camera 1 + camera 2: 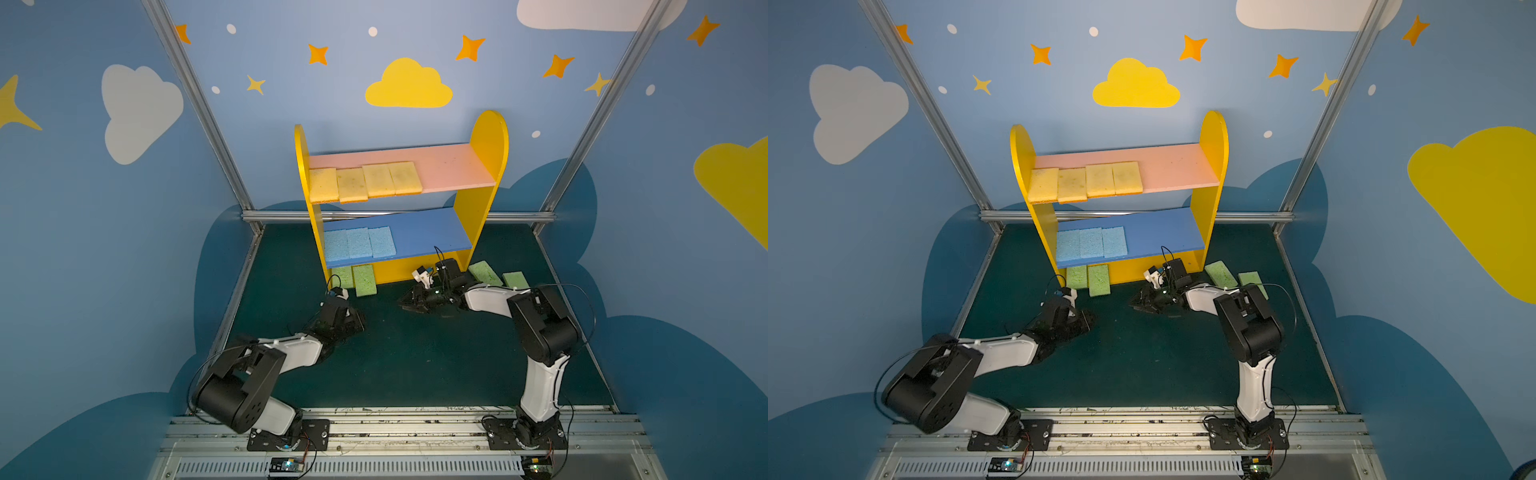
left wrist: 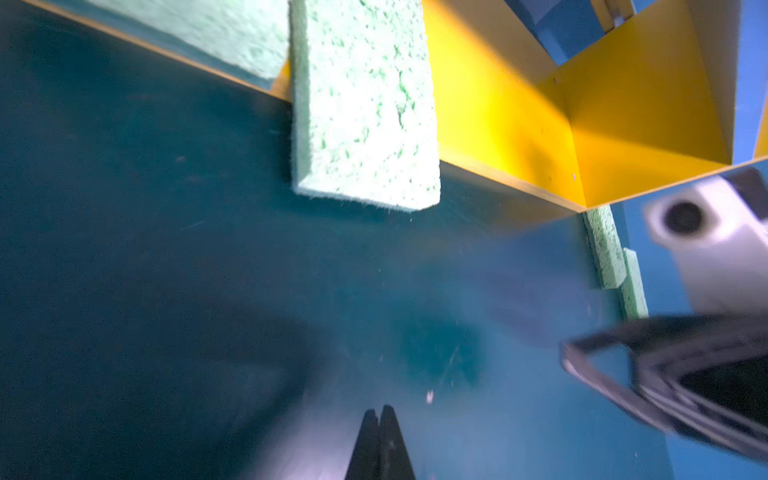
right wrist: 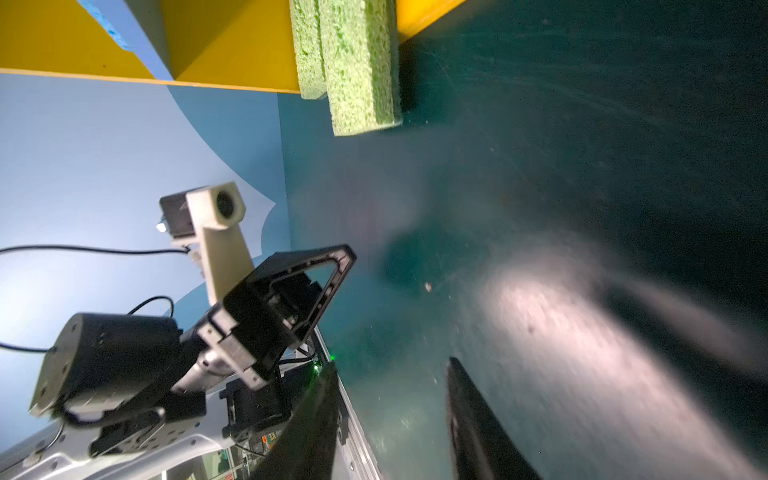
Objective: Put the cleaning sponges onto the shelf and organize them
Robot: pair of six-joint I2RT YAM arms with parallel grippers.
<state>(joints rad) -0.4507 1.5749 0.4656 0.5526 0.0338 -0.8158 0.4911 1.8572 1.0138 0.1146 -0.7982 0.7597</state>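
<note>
Left pincer (image 2: 380,415) is closed, empty; right pincer (image 3: 392,363) gapes, empty. Two light-green porous foam sponges (image 1: 485,273) lie on the dark green bench (image 1: 415,353) just beside the small yellow wooden shelf (image 1: 490,137) (behind the right arm (image 1: 540,324)); reaching back could shove them aside or clip the shelf.

Blue walls (image 1: 291,83), yellow cloud (image 1: 408,85), orange stars (image 1: 318,54), dark teal floor (image 1: 415,357), aluminium posts (image 1: 201,108)

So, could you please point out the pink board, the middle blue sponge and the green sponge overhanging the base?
pink board (image 1: 453,166): a top view, bare right part.
middle blue sponge (image 1: 359,243): a top view, top face centre.
green sponge (image 2: 365,104): left wrist view, top face centre.
</note>
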